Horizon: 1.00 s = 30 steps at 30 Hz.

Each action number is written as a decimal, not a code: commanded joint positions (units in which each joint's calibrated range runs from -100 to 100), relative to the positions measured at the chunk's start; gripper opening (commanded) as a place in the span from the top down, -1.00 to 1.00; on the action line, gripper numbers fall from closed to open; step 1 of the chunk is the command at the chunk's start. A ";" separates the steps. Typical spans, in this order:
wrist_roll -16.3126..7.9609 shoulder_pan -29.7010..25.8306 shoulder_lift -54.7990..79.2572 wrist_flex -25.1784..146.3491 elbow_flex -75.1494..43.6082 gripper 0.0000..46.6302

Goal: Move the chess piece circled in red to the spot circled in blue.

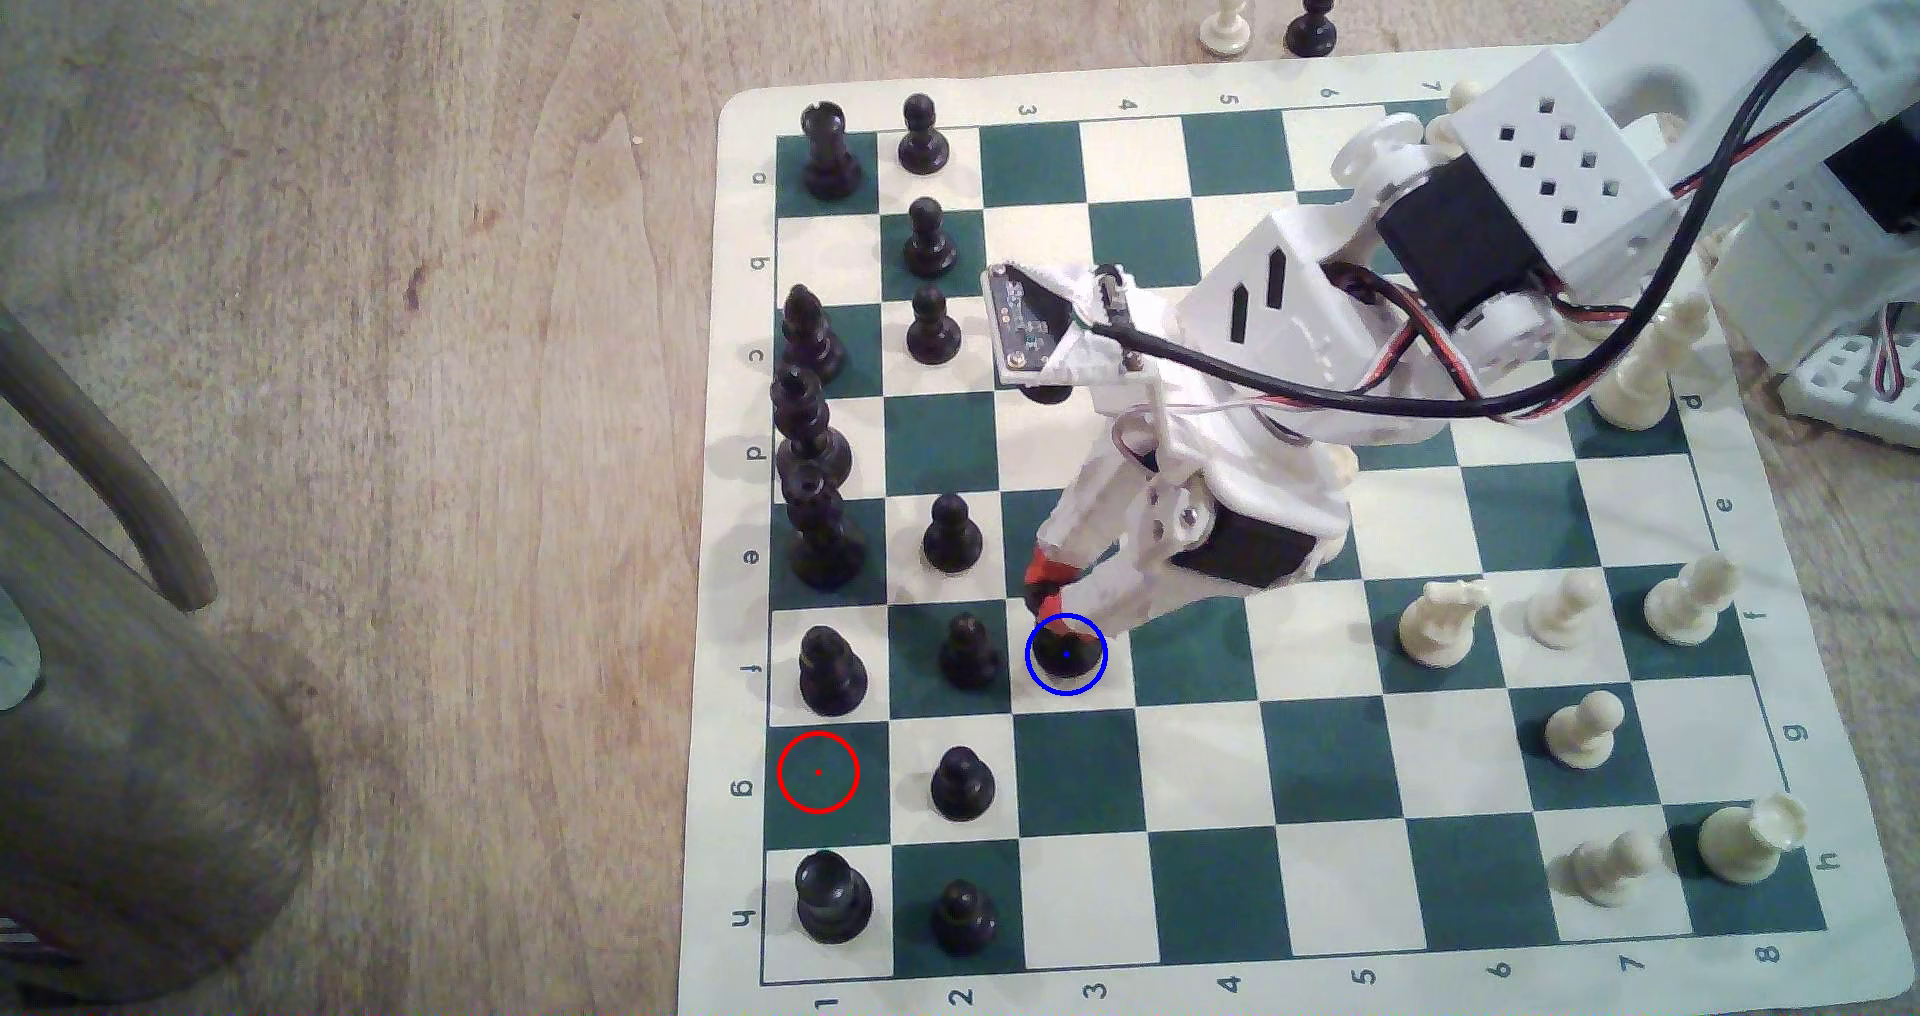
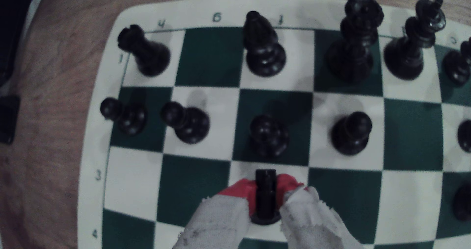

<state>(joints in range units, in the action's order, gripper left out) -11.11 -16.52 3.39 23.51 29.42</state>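
Observation:
The chess piece [image 1: 1070,658], a black knight, stands inside the blue ring on the spot [image 1: 1114,690], a cream square in the board's third file. My gripper [image 1: 1055,601] comes down on it from above, and its red-tipped, tape-wrapped fingers [image 1: 1042,572] press against the piece. In the wrist view the knight [image 2: 265,195] sits upright between the two red pads [image 2: 242,189], with my gripper [image 2: 265,188] shut on it and its round base on the cream square [image 2: 242,170]. The red ring [image 1: 819,772] marks a bare dark green square at the board's edge.
Black pawns [image 1: 966,653] [image 1: 951,533] [image 1: 961,782] stand one file over from the knight, with a black bishop [image 1: 831,673] behind them. White pieces [image 1: 1439,621] cluster at the exterior view's right. Two pawns [image 1: 1226,14] stand off the board. A grey post [image 1: 125,767] stands at the left.

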 commanded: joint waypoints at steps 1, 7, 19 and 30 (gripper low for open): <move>0.24 0.45 -0.76 -1.07 -1.67 0.99; 0.00 0.52 -0.51 -1.56 -1.86 0.51; 0.20 1.85 -9.42 1.96 1.05 0.20; 1.71 6.39 -45.50 -2.21 28.33 0.46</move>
<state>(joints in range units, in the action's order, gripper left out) -9.94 -12.32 -22.50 23.11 48.58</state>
